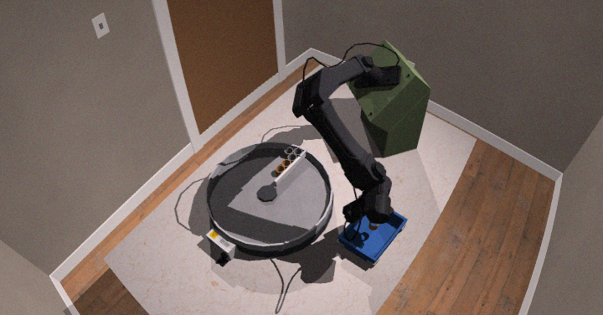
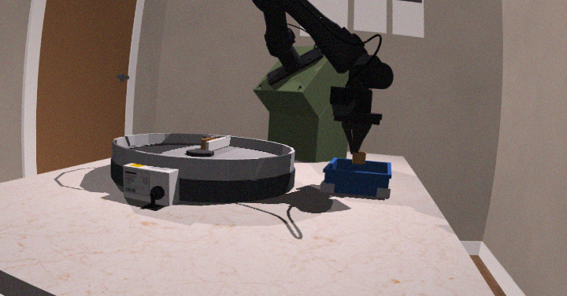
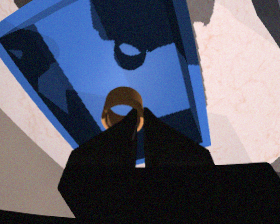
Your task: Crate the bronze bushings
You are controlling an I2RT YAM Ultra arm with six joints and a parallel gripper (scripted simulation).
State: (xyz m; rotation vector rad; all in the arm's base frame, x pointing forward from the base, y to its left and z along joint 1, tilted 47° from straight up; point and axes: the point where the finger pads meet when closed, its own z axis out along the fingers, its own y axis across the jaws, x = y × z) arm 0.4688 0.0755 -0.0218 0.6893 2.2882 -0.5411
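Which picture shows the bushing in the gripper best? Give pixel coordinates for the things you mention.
The wrist view: there the bronze bushing [image 1: 373, 226] [image 2: 358, 157] [image 3: 123, 95] is biggest, and its round hole shows. The exterior view shows it side-on, under the gripper's fingertips [image 2: 354, 152]. The top view shows only a bit.

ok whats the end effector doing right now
end effector: closed on a bronze bushing, held over the blue crate

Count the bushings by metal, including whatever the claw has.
Bronze bushings: 3 (2 on the turntable, 1 held bushing in the claw)
Steel bushings: 3 visible, all on the turntable
Total: 6 visible
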